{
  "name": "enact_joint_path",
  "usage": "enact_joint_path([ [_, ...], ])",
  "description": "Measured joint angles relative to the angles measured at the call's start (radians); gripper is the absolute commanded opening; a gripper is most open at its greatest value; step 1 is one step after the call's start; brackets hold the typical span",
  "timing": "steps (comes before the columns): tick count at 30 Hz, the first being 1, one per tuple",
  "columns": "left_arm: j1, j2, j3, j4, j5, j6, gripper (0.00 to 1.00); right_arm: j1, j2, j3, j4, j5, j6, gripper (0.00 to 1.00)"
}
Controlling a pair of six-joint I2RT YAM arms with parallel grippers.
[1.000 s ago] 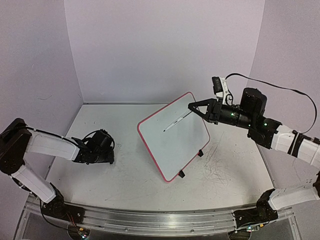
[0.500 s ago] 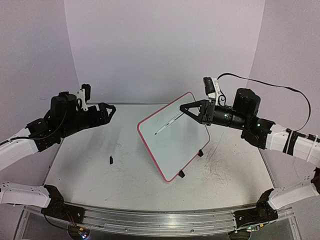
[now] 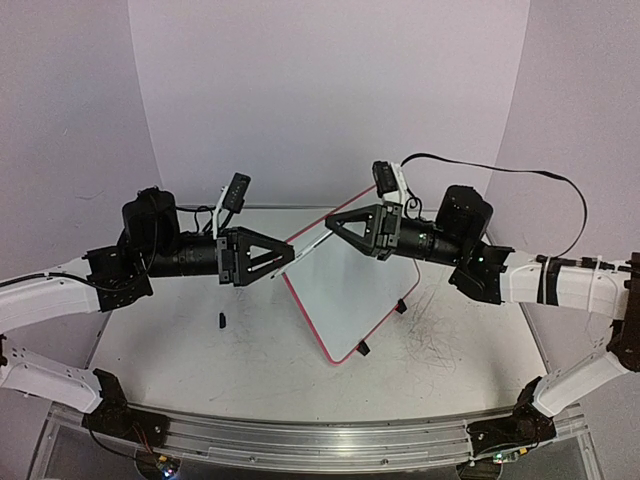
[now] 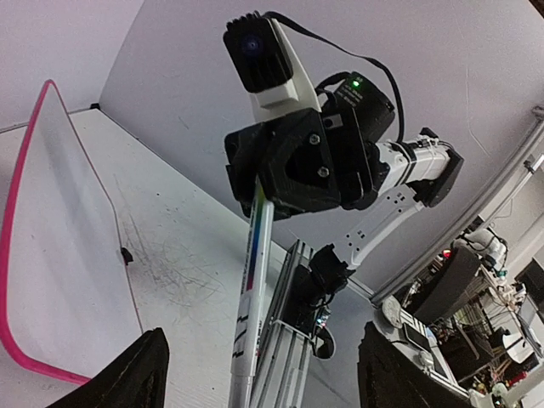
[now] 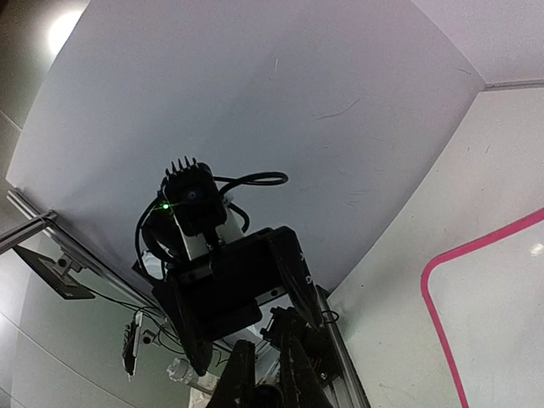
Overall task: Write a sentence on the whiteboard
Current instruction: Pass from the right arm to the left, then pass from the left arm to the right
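Observation:
The whiteboard (image 3: 352, 288) leans tilted at mid-table, white with a pink rim; no writing shows on it. It also shows in the left wrist view (image 4: 51, 255) and the right wrist view (image 5: 501, 323). My right gripper (image 3: 335, 228) is shut on a thin white marker (image 3: 308, 248) and holds it in the air left of the board's top corner. My left gripper (image 3: 285, 256) is raised, facing the right one, open wide. In the left wrist view the marker (image 4: 253, 289) hangs between the left gripper's (image 4: 263, 365) spread fingers (image 4: 136, 374), not touching them. The right gripper (image 5: 265, 348) has its jaws close together.
A small black piece (image 3: 221, 320) lies on the table left of the board. Scribble marks (image 3: 440, 340) cover the table right of the board. Purple walls close in behind and at both sides. A metal rail (image 3: 300, 440) runs along the near edge.
My left arm rose from the table, leaving the small black piece behind, and swung right to the marker. My right gripper carried the marker left, off the board's face.

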Motion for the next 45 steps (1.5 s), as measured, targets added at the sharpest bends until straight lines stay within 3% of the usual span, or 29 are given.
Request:
enact_joint_path([
  [6,-0.004,0.008,-0.007,0.025,0.045,0.021,0.55,0.000,0.000,0.000,0.054,-0.003,0.033,0.00],
  [14,-0.006,0.019,-0.008,0.040,0.069,0.021,0.35,0.000,0.000,0.000,0.088,-0.007,0.061,0.00],
  [21,-0.006,0.037,-0.008,0.045,0.078,0.017,0.03,0.000,0.000,0.000,0.108,-0.009,0.070,0.00],
  [23,-0.007,0.045,-0.008,0.052,0.081,0.017,0.00,-0.002,0.000,-0.003,0.107,-0.006,0.070,0.01],
  [24,-0.009,0.049,-0.008,0.054,0.083,0.021,0.00,-0.003,0.000,-0.004,0.108,-0.005,0.069,0.05],
  [28,-0.009,0.055,-0.008,0.047,0.085,0.034,0.00,-0.004,-0.002,-0.010,0.096,-0.005,0.052,0.69],
  [30,-0.009,0.057,-0.005,0.027,0.079,0.054,0.00,-0.001,-0.005,-0.008,0.058,-0.013,0.013,0.95],
  [38,-0.008,0.096,0.071,-0.198,0.074,0.223,0.00,0.002,-0.100,0.013,-0.278,0.033,-0.297,0.98],
  [42,-0.008,0.097,0.088,-0.266,0.086,0.286,0.00,0.000,-0.210,-0.020,-0.316,0.060,-0.426,0.96],
  [45,-0.008,0.109,0.112,-0.306,0.099,0.317,0.00,-0.002,-0.224,-0.003,-0.329,-0.007,-0.480,0.98],
])
